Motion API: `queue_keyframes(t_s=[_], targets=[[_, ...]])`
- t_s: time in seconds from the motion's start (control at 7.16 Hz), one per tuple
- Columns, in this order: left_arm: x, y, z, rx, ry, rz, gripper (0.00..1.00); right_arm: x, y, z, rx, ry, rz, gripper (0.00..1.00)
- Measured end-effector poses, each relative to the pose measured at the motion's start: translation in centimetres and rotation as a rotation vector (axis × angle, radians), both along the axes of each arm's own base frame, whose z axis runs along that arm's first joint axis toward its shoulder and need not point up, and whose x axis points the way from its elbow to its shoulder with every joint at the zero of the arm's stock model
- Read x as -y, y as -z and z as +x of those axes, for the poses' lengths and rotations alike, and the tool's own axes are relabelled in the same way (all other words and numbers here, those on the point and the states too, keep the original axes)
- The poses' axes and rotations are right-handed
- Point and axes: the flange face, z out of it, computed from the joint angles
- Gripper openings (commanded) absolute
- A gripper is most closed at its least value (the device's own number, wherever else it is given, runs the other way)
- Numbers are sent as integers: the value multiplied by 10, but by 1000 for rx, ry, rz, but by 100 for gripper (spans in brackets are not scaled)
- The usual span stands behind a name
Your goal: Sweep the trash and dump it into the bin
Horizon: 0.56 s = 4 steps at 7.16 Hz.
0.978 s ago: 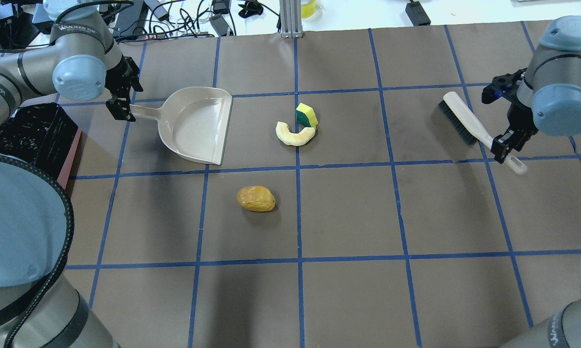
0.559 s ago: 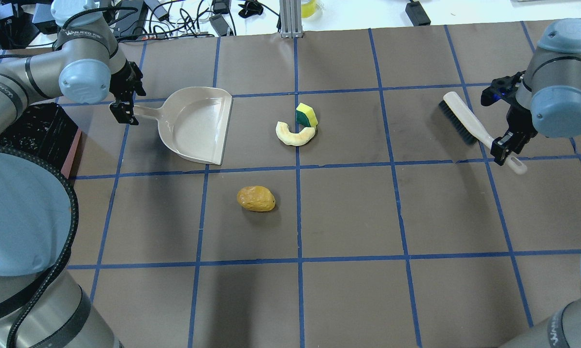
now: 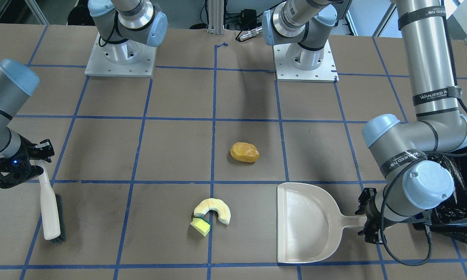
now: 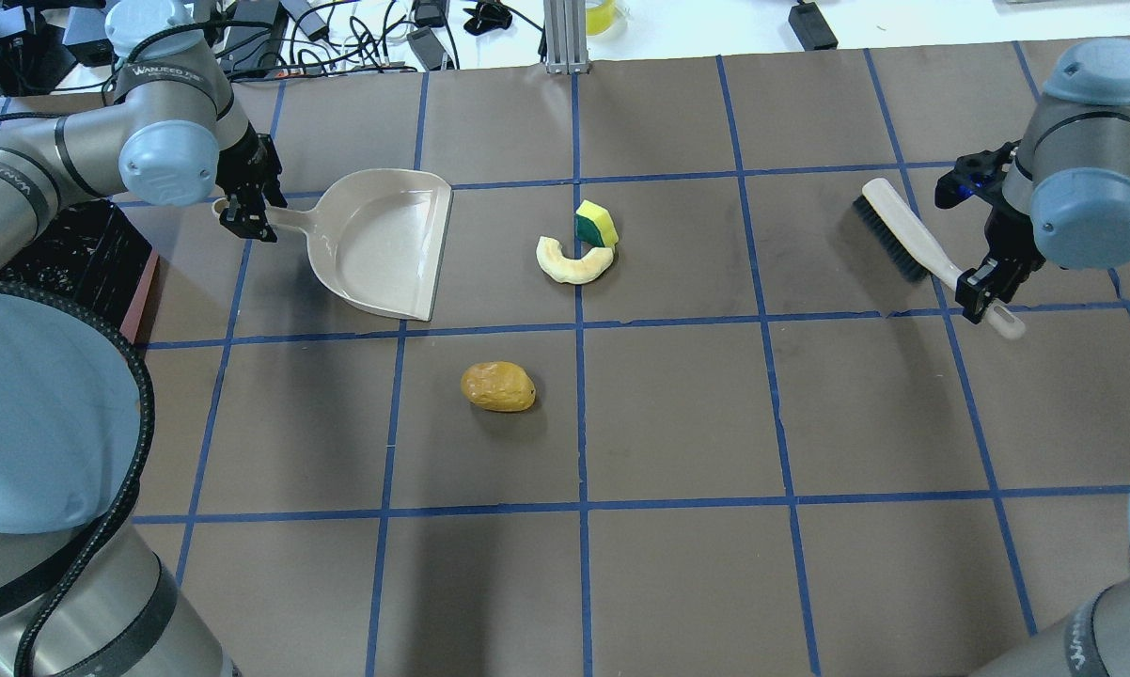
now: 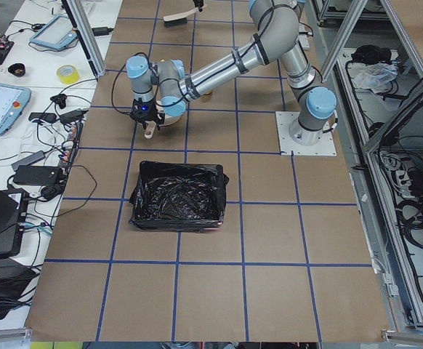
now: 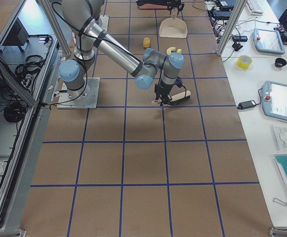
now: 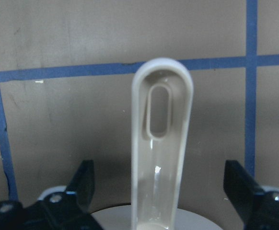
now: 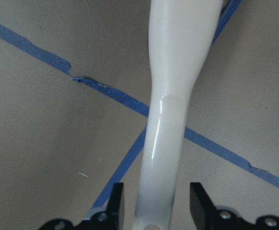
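Left gripper (image 4: 250, 218) has crept toward the dustpan (image 4: 377, 240) and now straddles its handle. The wrist view shows the fingers spread wide, clear of the handle on both sides, nothing held. Right gripper (image 4: 983, 287) has barely shifted. It brackets the brush (image 4: 903, 235) handle near its tail, a thin gap each side, not yet clamped.

Trash, none swept yet:
- Lump (image 4: 497, 386) is nearest the robot, alone on the table (image 4: 715, 423).
- Crescent (image 4: 574, 261) lies further out, touching the block (image 4: 596, 224), between pan and brush.
- Bin (image 5: 175, 193) sits at the robot's left, behind the pan handle.

Risks, as I judge them:
- Pan handle is thin and glossy. A pinch at its end could let the pan pivot, lifting the lip so trash slides under it.
- Brush is taken far from the bristles. Drag could twist it in the jaws.
- Lump is rounded and may roll past the pan mouth. It is also well apart from the other two, so one stroke probably won't collect all three.
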Motion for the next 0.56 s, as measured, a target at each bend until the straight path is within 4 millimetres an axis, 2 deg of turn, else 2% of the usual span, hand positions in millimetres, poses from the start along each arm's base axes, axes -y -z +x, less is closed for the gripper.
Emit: queue_keyframes(t_s=[0.28,0.56], targets=[[1,-5,0,-1,10,-8,0,-1,1,0,-2,1,4,46],[1,-23,-2,6,20,-40,0,-1,2,0,-2,2,6,38]])
